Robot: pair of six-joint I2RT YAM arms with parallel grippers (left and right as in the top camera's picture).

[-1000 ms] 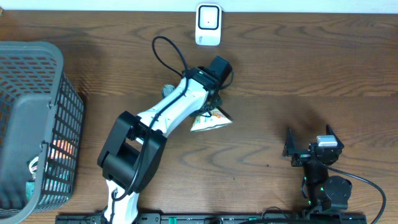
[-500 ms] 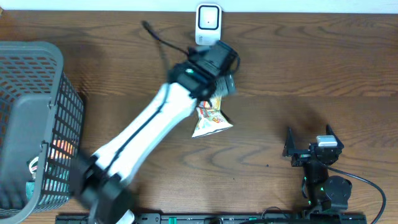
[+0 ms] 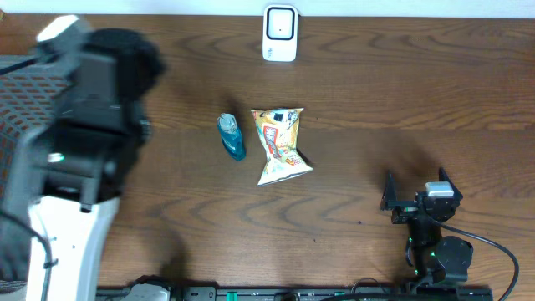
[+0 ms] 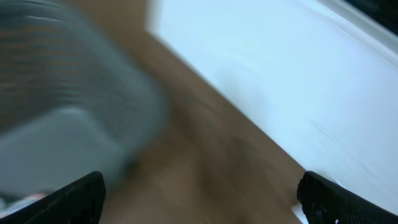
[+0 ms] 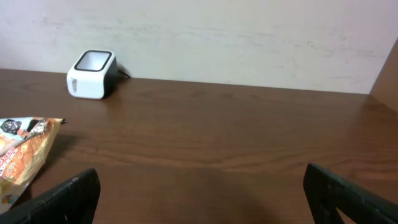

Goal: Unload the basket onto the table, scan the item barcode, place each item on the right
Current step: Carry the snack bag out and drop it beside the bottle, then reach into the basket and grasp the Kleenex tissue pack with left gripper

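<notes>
The crinkled foil snack bag, orange-yellow w/ red print and pinched seams at both ends, lies flat near the middle of the dark, grained wooden table. Neither gripper touches it. Just beside it, on the basket side, a small translucent blue plastic bottle lies on its side, close to the bag but apart. A white rounded-square plastic scanner w/ a dark glossy window stands at the table's far edge, beyond the bag.

The left arm, w/ a white shell and black joint blocks, looms large and blurred in the overhead cam. It covers most of the grey plastic mesh basket at the table's end. In the smeared wrist view the left gripper has its matte-black tips at the bottom corners, spread wide w/ nothing between.

The right gripper, black and angular, sits low by the near edge, well apart from the bag. Its fingers are splayed wide and empty, over bare wood.
</notes>
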